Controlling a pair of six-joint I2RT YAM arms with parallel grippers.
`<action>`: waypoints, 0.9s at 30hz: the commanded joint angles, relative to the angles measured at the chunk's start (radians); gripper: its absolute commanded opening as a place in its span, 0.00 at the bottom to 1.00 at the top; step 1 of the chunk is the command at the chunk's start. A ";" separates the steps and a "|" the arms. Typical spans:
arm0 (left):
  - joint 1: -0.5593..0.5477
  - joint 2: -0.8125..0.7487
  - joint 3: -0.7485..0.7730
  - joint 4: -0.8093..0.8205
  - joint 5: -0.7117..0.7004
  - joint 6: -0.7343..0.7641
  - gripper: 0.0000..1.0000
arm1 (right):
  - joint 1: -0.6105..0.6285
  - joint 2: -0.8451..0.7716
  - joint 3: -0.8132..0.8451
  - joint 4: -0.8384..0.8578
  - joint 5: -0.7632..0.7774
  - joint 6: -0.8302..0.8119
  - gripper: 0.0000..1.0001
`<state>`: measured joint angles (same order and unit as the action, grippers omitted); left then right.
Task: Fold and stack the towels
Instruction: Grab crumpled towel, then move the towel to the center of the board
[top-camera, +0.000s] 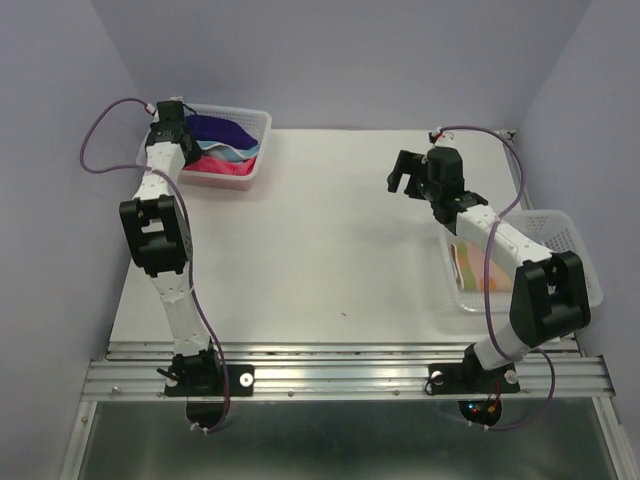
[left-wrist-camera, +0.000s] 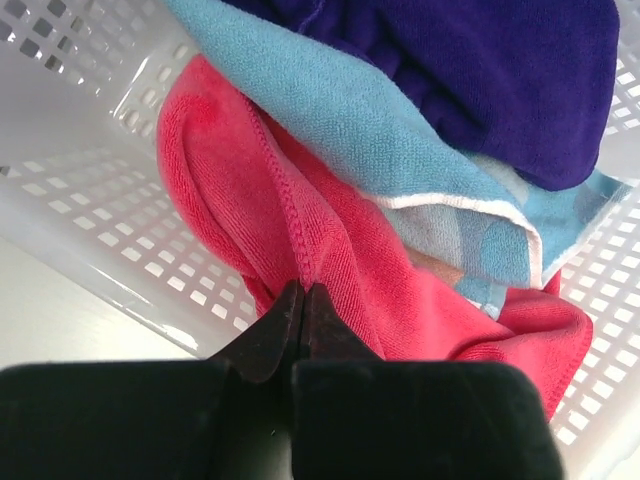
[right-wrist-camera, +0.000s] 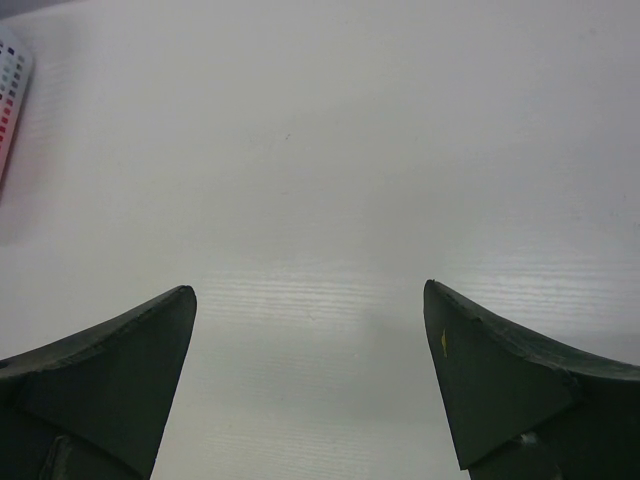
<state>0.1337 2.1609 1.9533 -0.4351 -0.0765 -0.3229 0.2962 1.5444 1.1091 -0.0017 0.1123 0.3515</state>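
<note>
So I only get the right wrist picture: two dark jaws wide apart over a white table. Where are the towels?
Observer: Piled in a white basket at the far left corner of the table: a pink towel, a light blue towel and a purple towel.
Operator: Is anything holding them?
Observer: The left arm's jaws are shut on a fold of the pink towel, inside that basket.
Operator: Anything on my side?
Observer: A second white basket at the right edge, holding a pale patterned towel.
</note>
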 joint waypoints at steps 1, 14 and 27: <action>0.010 -0.067 0.029 -0.016 0.012 0.004 0.00 | 0.006 -0.012 -0.012 0.005 0.062 -0.002 1.00; 0.009 -0.507 -0.084 0.186 0.256 -0.018 0.00 | 0.006 -0.159 -0.129 0.065 -0.051 0.015 1.00; -0.328 -0.783 0.119 0.217 0.435 0.018 0.00 | 0.006 -0.449 -0.271 0.089 -0.083 0.061 1.00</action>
<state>-0.0563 1.4303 2.0212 -0.2657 0.2924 -0.3290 0.2962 1.1732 0.8749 0.0288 0.0540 0.3889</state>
